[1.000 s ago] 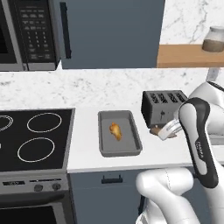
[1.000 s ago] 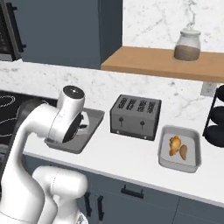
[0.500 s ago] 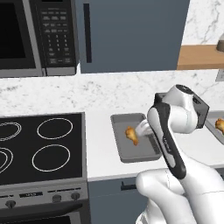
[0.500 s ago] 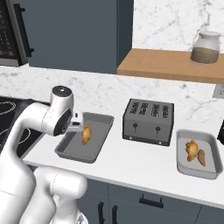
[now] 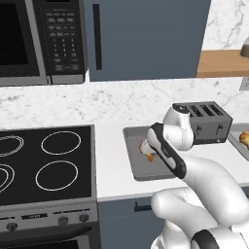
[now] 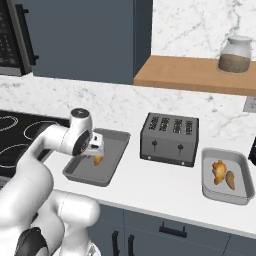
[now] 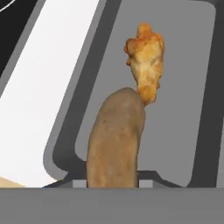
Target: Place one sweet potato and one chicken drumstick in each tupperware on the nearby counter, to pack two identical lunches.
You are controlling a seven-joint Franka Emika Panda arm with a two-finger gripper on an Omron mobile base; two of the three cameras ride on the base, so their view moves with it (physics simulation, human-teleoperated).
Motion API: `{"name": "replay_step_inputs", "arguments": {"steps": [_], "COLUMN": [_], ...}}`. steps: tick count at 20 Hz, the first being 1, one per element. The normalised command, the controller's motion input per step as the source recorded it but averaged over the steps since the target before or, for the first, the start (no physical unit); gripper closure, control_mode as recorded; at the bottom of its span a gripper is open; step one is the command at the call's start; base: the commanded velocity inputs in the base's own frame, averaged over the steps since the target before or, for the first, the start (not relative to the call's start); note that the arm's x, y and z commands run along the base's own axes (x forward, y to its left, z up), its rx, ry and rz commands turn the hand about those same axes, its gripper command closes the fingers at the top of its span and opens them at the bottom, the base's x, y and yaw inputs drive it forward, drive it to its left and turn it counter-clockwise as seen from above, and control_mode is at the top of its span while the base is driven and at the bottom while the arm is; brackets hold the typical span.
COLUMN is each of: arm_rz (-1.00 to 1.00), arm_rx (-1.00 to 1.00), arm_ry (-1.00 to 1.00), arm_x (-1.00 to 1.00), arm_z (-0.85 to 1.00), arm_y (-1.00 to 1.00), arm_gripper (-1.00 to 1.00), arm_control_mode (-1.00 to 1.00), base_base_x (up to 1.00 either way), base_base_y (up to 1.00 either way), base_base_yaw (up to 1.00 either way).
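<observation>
Matt brown skin on the potato (image 7: 114, 140), lumpy golden crust on the drumstick (image 7: 145, 63) — smooth grey plastic-looking tray (image 7: 192, 87), white counter (image 5: 113, 165), ridged toaster (image 6: 168, 138).

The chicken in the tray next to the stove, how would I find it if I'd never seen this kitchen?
Find the black stove; the grey tupperware sits beside it on the white counter. The chicken drumstick lies inside, lumpy and golden-orange, unlike the smooth brown sweet potato held in the gripper.

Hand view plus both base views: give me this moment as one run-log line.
gripper: shut on sweet potato | position: over left tupperware | tray holds: chicken drumstick | right tupperware: drumstick plus potato | toaster between trays
</observation>
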Motion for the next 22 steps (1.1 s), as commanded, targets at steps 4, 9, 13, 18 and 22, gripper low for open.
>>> {"name": "replay_step_inputs", "arguments": {"steps": [4,9,13,18,22], "arm_rz": [-0.02,-0.01,-0.04,-0.01,0.00], "arm_rx": [-0.05,0.00,0.00,0.09,0.18], "arm_ry": [0.12,0.01,0.00,-0.02,-0.34], "arm_x": [0.69,0.49,0.36,-0.79,-1.00], "arm_z": [-0.48,-0.03,0.02,0.72,1.00], "arm_y": [0.10,0.05,0.00,-0.35,-0.88], "arm_gripper": [-1.00,-1.00,-1.00,-1.00,-1.00], "arm_control_mode": [-1.00,-1.00,-1.00,-1.00,-1.00], "base_base_x": [0.00,0.00,0.00,0.00,0.00], "base_base_y": [0.00,0.00,0.00,0.00,0.00], "base_base_yaw": [0.00,0.00,0.00,0.00,0.00]}}
